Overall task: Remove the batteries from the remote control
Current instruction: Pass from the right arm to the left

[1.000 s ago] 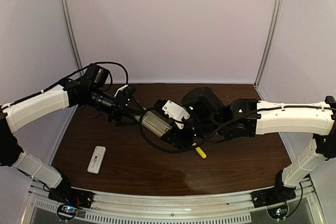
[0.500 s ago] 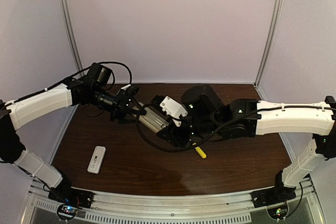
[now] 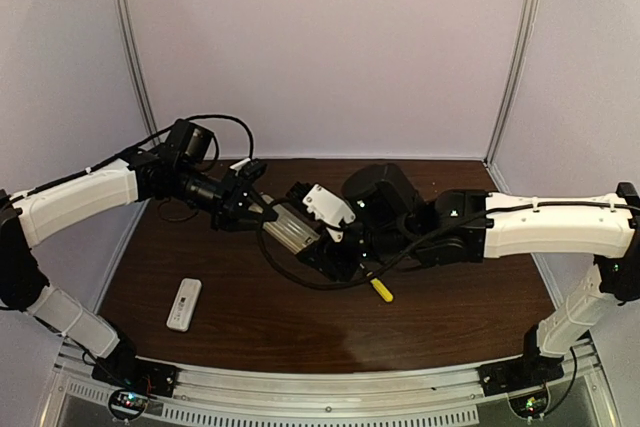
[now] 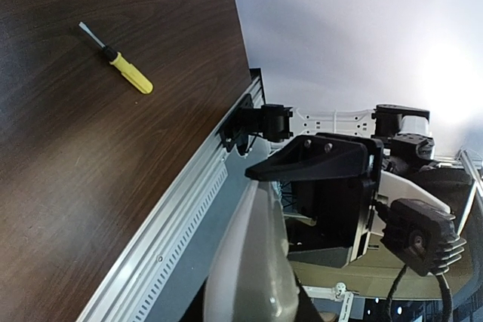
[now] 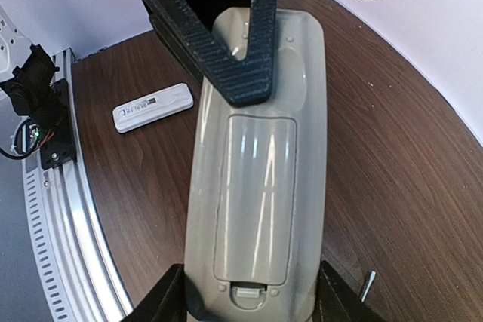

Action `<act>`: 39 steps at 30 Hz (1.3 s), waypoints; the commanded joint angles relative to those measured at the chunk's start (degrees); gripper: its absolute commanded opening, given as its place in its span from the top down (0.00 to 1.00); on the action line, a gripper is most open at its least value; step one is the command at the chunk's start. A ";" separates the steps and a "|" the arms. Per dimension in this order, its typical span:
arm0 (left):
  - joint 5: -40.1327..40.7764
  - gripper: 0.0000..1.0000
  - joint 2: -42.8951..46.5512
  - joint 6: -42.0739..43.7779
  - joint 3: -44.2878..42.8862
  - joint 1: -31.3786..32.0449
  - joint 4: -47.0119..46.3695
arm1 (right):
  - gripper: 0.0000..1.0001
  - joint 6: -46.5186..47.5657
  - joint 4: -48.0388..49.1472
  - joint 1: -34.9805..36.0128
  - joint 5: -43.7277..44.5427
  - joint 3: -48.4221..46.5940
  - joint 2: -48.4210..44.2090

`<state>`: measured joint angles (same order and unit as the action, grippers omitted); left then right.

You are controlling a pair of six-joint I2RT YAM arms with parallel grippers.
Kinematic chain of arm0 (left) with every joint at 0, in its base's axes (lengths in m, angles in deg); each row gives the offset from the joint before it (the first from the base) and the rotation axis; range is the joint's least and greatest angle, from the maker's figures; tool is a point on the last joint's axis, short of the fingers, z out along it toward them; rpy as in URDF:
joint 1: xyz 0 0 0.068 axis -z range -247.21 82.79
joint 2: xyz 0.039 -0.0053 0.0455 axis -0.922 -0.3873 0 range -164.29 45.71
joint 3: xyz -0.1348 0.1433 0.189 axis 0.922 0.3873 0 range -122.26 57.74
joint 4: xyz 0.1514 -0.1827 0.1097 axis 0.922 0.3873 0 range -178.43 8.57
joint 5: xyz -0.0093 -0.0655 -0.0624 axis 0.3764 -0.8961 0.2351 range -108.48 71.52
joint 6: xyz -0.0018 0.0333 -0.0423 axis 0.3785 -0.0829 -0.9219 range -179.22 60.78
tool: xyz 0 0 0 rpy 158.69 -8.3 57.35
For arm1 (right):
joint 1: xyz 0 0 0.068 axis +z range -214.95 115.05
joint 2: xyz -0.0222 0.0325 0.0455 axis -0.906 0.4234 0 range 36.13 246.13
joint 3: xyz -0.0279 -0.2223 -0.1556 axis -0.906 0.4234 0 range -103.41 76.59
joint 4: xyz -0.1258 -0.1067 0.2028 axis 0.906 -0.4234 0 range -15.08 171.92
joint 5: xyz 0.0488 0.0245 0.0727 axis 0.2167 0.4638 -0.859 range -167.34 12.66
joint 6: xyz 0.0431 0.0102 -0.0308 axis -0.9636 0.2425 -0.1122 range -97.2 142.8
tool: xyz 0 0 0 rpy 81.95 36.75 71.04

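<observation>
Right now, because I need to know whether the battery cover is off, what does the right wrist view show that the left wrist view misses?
Only the right wrist view: the battery cover in place on the grey remote, a left finger lying across its far end, and a small white remote on the table. Only the left wrist view: the yellow handle of the screwdriver. Both: the grey remote and the brown table.
</observation>
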<state>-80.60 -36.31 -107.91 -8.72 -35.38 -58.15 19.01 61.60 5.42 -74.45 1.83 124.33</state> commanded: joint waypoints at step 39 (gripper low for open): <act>25.01 1.00 11.79 -7.76 4.89 2.00 -19.97 | 0.09 -65.49 -5.83 -6.99 0.58 -15.30 -3.07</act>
<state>-59.80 -25.56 -114.14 -4.83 -34.44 -72.90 -42.54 52.38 -1.43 -72.30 -11.29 118.28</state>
